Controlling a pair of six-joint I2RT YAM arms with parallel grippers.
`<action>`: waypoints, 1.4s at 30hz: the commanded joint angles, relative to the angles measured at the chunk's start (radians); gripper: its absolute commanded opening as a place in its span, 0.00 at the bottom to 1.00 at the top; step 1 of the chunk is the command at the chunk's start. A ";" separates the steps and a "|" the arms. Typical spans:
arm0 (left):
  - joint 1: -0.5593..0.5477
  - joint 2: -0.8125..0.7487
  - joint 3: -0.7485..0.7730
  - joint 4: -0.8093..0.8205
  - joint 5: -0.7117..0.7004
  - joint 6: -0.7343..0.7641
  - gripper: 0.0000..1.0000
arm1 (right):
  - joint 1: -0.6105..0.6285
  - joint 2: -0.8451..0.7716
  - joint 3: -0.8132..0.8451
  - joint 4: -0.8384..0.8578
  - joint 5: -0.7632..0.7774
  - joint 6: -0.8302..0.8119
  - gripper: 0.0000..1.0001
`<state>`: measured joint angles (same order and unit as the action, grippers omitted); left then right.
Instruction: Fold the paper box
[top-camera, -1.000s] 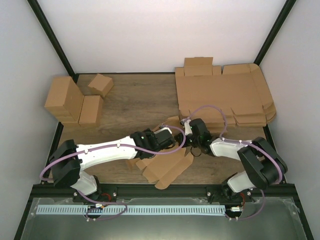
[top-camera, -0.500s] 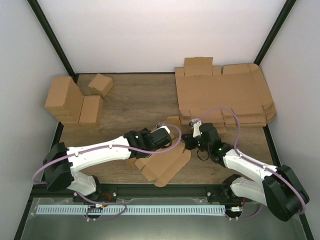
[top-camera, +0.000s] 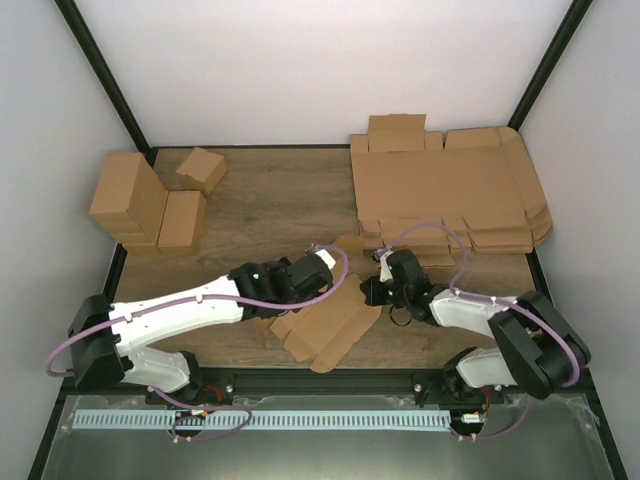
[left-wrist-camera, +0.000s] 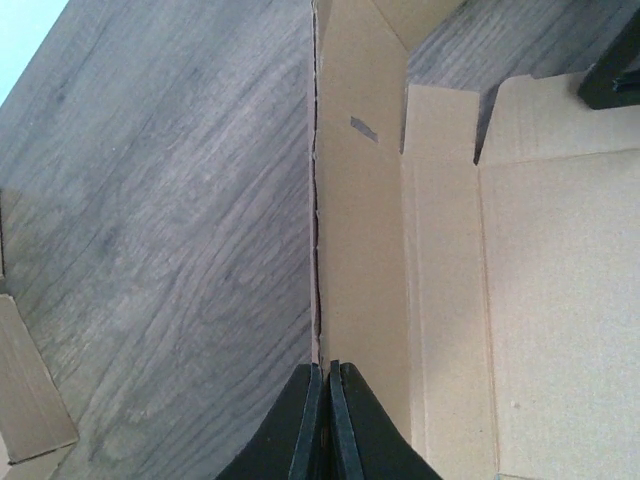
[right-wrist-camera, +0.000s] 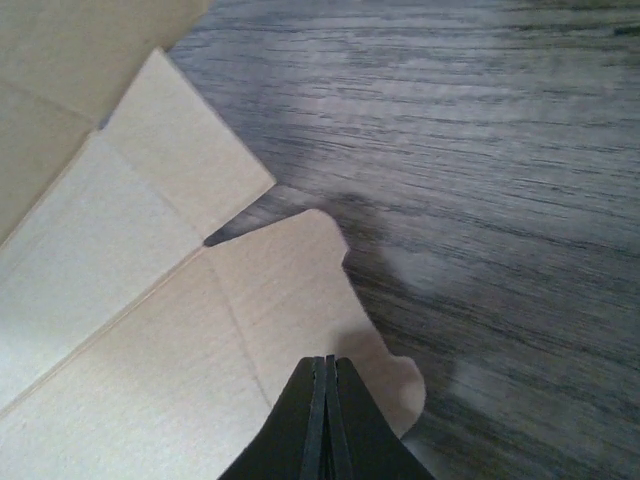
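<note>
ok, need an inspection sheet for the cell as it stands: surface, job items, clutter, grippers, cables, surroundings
Surface: wood-grain table; no damage seen.
Job's things: paper box lies near the front centre, mostly flat with flaps spread; one long panel stands up in the left wrist view.
Clutter: stack of flat cardboard sheets at back right; folded boxes at back left.
Grippers: left gripper shut on the raised panel's edge; right gripper shut, tips over a rounded tab, not pinching it.
Cables: purple cables run along both arms; the right arm's loop overhangs the sheet stack; no snag seen.
Surroundings: white walls with black posts; nothing else seen.
</note>
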<state>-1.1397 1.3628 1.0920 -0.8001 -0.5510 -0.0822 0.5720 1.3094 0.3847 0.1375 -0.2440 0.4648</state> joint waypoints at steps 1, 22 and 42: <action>-0.005 -0.055 -0.038 0.039 0.034 -0.014 0.04 | 0.006 0.061 0.047 0.089 0.044 0.040 0.01; -0.005 -0.140 -0.065 0.078 0.077 -0.001 0.04 | 0.005 0.002 0.031 0.222 0.011 -0.144 0.05; -0.005 -0.149 -0.050 0.070 0.123 0.049 0.04 | 0.056 0.117 -0.001 0.459 0.175 -0.320 0.01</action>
<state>-1.1397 1.2243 1.0134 -0.7418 -0.4419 -0.0509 0.5949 1.4017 0.4034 0.4454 -0.1104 0.2279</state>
